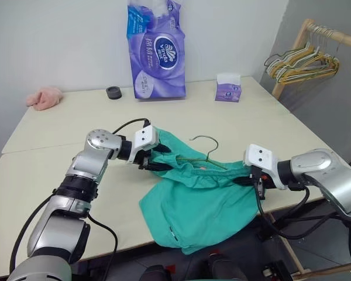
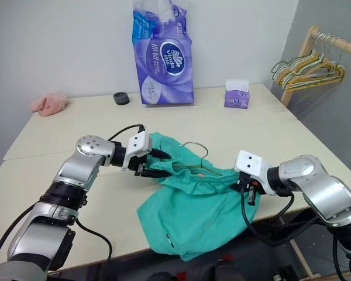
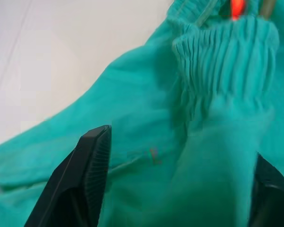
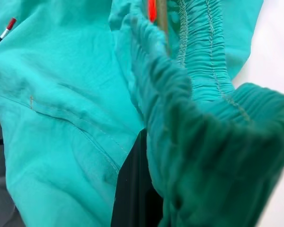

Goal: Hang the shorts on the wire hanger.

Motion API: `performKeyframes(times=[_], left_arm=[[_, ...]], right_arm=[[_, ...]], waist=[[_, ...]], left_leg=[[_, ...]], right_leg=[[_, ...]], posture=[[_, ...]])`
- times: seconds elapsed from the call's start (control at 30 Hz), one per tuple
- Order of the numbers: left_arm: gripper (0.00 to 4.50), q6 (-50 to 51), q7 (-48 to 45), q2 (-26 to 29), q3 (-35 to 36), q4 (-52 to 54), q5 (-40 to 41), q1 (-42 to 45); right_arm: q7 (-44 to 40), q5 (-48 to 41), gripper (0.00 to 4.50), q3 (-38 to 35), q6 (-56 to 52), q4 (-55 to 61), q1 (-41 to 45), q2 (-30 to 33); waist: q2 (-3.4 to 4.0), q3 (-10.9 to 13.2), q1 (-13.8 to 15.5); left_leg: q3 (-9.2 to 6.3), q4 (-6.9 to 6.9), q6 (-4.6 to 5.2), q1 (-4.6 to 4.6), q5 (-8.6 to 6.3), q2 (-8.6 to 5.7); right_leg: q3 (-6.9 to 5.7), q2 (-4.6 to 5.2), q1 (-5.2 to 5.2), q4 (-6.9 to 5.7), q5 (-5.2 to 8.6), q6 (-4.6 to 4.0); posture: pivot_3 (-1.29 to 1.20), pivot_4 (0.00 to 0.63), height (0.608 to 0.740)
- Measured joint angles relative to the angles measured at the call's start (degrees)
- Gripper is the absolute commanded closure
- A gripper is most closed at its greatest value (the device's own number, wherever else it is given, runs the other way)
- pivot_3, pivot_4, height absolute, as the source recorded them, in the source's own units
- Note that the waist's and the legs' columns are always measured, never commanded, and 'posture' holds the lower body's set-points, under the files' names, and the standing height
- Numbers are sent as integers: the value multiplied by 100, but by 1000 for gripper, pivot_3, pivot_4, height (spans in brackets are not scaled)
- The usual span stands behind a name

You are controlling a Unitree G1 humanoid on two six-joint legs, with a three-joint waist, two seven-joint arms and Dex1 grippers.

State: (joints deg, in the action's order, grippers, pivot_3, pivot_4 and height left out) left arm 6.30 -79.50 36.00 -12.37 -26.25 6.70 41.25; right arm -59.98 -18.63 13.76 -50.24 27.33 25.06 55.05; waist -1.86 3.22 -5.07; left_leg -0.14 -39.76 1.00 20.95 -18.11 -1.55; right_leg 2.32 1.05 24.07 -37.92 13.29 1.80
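- While I'm watching the head cams, the shorts (image 1: 205,205) are sitting in the lower middle of the frame, waistband lifted off the table (image 1: 58,152) and the legs sagging toward the near edge.
- I'm seeing the wire hanger (image 1: 206,153) right in the centre, hook poking up above the waistband and its wire running down into the fabric, so I'm guessing it's already threaded through the waist opening.
- My right gripper (image 1: 250,178) is pinching the gathered elastic at the right end of the waistband, fingers clamped together on the shorts. Looks like that's what is keeping that end raised and stretched so the cloth isn't sliding off the wire.
- My left gripper (image 1: 158,163) is sitting at the left end of the waistband with its fingers (image 3: 92,165) spread apart. In the left wrist view teal fabric is lying between them, but they aren't squeezing it, so I'd say that side is resting on the hanger or on the fingers rather than being gripped.
- Spare hangers (image 1: 304,63) are hanging on the rack at the upper right, well apart from all this.
- I'm thinking the drape still needs evening out.
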Motion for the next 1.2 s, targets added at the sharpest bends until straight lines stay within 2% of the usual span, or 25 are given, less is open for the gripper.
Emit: performKeyframes(times=[0.33,0.43,0.57,0.63,0.77,0.93,1.2], left_arm=[[1401,-422,513,-170,383,-731,95,403],[1401,-434,719,-285,449,-759,211,422],[1401,-148,967,-73,886,-871,328,397],[1057,159,843,-73,970,-837,497,386],[30,909,244,-17,851,-204,803,134],[30,940,338,-28,800,258,798,58],[30,1284,773,-563,574,1679,921,-462]], right_arm=[[-88,-806,4500,-1001,-576,151,-467,461],[40,-939,4500,-1425,-709,139,-839,549],[194,-971,4500,-1828,-917,-2,-1420,718],[280,-1006,4500,-1952,-932,39,-1505,715],[421,-1197,4500,-2077,-1050,286,-1526,673],[695,-1448,4500,-2424,-1432,346,-1687,520],[1534,-2154,4500,-3806,-3465,634,-2014,-341]], waist=[[-1,0,35],[-2,0,27],[3,-2,-8],[4,-2,-5],[4,-1,-12],[3,-2,14],[6,0,-1]], left_leg=[[4,-8,6,3,-4,0],[5,-8,7,3,-5,0],[9,-6,6,2,-6,2],[9,-7,7,2,-6,2],[9,-8,7,2,-7,2],[9,-11,8,2,-7,2],[11,-10,9,1,-9,2]], right_leg=[[3,4,-1,1,0,1],[4,4,-1,0,0,1],[7,3,2,-3,0,1],[6,3,1,-2,0,2],[6,2,0,0,1,3],[7,3,-4,2,1,4],[14,3,-3,-1,1,4]], posture=[[-171,19,740],[-181,23,740],[-186,26,740],[-190,30,740],[-191,31,740],[-200,34,740],[-264,60,740]])
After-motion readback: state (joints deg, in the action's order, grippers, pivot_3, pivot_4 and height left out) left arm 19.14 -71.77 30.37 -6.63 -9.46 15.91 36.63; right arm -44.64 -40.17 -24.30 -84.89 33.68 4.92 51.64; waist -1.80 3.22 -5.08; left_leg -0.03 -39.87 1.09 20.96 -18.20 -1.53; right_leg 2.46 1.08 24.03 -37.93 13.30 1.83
